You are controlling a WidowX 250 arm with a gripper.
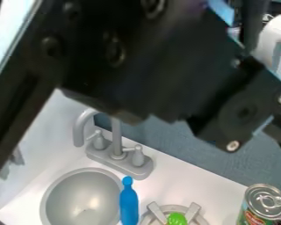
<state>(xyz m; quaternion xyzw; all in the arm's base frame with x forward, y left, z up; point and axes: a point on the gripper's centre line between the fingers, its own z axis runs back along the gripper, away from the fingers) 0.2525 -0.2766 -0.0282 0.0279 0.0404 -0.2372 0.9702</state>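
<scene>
My black gripper [243, 107] and arm cover the upper part of the camera view, very near the camera, and hide much of what lies behind. Below them, at the bottom centre, a blue bottle-shaped object [128, 204] lies at the right rim of the grey sink [51, 195]. Something bright green [177, 218] rests on the grey stove burner [161, 213], partly cut off by the lower edge. A can [264, 203] with a metal lid stands at the lower right. Whether anything is held cannot be seen.
A grey faucet [116, 140] with two knobs rises behind the sink. White counter [184, 180] surrounds sink and burner, with a blue-grey surface [184, 151] beyond its back edge. A white object [275, 39] is at the upper right.
</scene>
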